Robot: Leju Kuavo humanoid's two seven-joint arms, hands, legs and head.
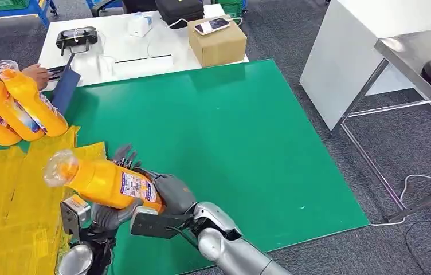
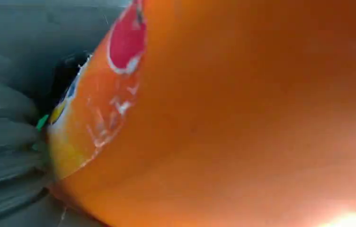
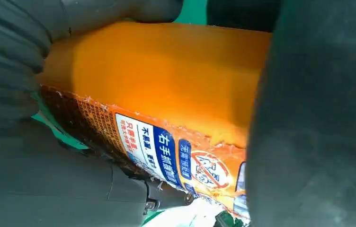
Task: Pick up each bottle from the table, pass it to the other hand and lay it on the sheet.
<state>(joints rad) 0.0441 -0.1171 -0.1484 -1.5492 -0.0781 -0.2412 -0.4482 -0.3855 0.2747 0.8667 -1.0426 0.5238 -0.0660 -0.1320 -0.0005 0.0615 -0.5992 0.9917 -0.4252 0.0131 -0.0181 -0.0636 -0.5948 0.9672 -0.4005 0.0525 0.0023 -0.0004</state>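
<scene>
Orange plastic bottle (image 1: 105,182), clear-capped and wearing a torn printed label, lay on its side in mid-air between our two hands, low over the near edge of the green table (image 1: 230,149) and just beside the crumpled yellow sheet (image 1: 12,200). Our right hand (image 1: 170,192) was wrapped around the base end of the bottle; the right wrist view showed its dark fingers (image 3: 308,142) closed across the label. Our left hand (image 1: 107,216) cupped the body from below, its fingers stretched open against the orange wall, and the left wrist view had that wall pressed right up to the lens. Both hands were at the same bottle, with only the right one clamped on it, so we judged ourselves to be in the middle of the hand-over.

Three more orange bottles (image 1: 12,109) stood tilted at the far left, near a person's hand (image 1: 36,74).

Next, as we read it, the right hand would need to let go only once the left grip was firm; then the left arm could carry the bottle over the sheet and lay it down flat.
</scene>
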